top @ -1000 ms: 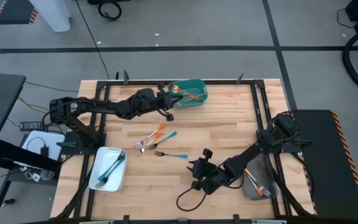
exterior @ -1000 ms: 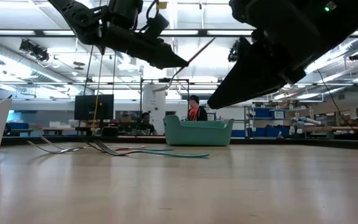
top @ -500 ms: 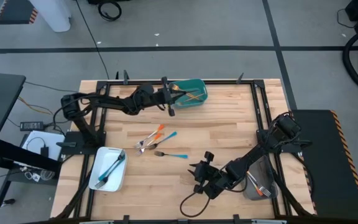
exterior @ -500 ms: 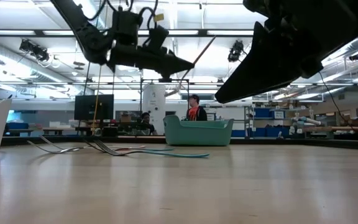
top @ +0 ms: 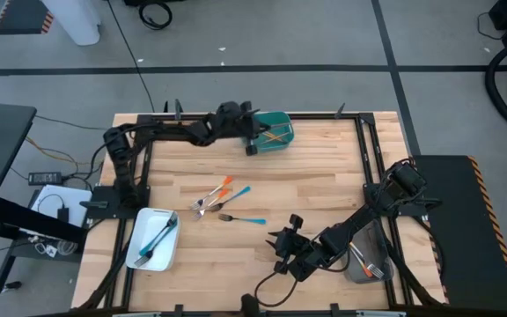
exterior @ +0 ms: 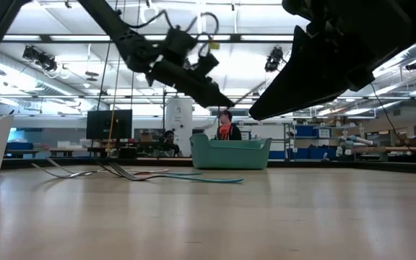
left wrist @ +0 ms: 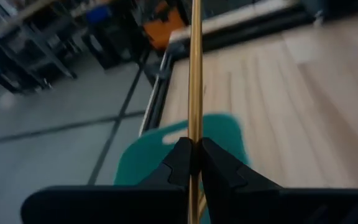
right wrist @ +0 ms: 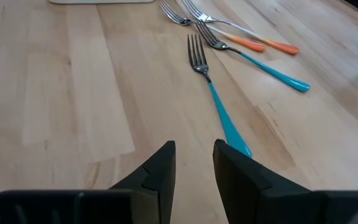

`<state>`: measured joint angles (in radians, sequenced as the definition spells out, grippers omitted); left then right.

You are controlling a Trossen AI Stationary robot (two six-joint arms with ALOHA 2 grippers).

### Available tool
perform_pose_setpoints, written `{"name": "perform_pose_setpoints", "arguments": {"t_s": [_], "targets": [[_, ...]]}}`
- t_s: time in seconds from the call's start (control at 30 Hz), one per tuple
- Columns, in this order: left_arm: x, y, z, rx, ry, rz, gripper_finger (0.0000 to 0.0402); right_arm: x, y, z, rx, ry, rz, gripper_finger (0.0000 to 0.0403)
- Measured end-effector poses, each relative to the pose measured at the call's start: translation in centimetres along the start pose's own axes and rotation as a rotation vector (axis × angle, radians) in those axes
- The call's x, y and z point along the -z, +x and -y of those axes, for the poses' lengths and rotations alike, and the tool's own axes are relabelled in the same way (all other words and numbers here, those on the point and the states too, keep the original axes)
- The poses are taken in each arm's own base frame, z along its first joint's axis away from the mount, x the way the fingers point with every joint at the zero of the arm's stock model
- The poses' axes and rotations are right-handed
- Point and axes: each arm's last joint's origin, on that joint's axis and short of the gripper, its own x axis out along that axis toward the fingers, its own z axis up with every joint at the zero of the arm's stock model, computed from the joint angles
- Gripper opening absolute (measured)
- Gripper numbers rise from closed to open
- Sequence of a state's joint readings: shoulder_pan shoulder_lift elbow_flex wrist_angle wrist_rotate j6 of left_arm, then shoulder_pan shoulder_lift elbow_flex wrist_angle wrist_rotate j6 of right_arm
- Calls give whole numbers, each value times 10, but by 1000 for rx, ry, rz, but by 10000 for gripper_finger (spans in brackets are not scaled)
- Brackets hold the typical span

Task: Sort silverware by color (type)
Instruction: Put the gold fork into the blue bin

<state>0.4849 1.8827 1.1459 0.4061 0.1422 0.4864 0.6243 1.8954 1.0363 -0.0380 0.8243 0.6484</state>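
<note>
Your table (top: 324, 176) has bare wood in parts of its right half. Three trays sit at the edges: teal tray (top: 275, 132) at the far edge, white tray (top: 139, 255) near-left, grey tray (top: 359, 264) near-right. Your left gripper (top: 253, 141) hangs at the teal tray, fingers pinched on one gold utensil (left wrist: 195, 74). Your right gripper (top: 280, 251) hovers near the front edge, fingers slightly apart, holding nothing. Four forks (top: 223, 201) lie mid-table: two orange-handled, two blue-handled.

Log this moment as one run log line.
left gripper: shut on gold utensil, over teal tray | right gripper: open, near blue fork
</note>
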Motion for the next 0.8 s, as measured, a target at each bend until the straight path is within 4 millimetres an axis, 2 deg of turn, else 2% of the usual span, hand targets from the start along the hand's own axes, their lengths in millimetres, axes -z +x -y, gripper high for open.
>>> {"name": "perform_pose_setpoints", "arguments": {"t_s": [0.23,0.53,0.8], "targets": [[15,19,-12,52,34,-84,30,1,-1,-1,-13,9,-7,114],[29,15,-23,137,35,-169,30,2,-2,-2,-15,6,-6,114],[27,16,-13,175,51,-194,30,2,-2,-2,-15,7,-5,115]]}}
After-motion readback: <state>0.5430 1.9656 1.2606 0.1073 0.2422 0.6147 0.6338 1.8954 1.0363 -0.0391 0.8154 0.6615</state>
